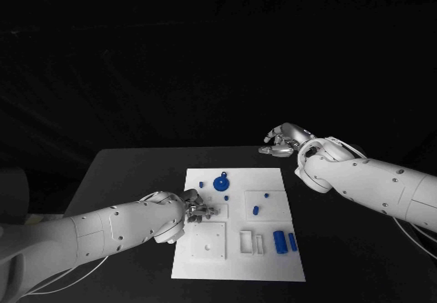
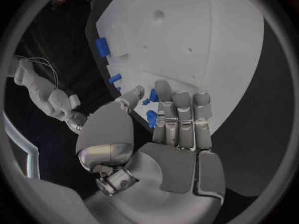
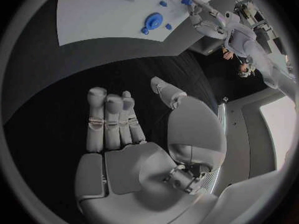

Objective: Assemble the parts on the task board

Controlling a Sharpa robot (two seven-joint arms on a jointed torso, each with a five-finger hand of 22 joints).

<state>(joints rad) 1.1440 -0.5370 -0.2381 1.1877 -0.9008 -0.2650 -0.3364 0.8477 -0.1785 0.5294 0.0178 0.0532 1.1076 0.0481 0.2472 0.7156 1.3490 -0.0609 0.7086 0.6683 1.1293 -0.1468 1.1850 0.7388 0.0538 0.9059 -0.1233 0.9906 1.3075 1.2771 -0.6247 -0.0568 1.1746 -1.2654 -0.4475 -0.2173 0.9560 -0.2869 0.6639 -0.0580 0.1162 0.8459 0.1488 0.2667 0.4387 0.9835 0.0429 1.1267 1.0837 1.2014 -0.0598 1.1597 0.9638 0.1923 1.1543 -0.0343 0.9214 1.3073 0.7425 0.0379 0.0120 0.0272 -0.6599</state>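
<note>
task board point(image 1: 239, 249): matt white, smooth, looks like plastic. blue parts, e.g. round disc point(image 1: 221, 184) and cylinder point(image 1: 280, 242): smooth plastic, slight sheen. table point(image 1: 136, 173): matt black. hands, left point(image 1: 199, 207) and right point(image 1: 282, 140): brushed silver metal, satin; arm shells glossy white plastic

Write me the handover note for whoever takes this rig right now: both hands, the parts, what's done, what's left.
Left robot hand: over the task board's left edge, fingers curled around a small blue part; whether it is actually gripped cannot be told.
Right robot hand: off the board, above the table's far right, fingers apart, holding nothing.
Parts: blue round disc part near the far edge; small blue piece mid-board; two blue cylinders at the right edge, near end.
Done: cannot confirm any part as finally seated.
Left: place the part at the left hand, then the remaining parts.
</note>
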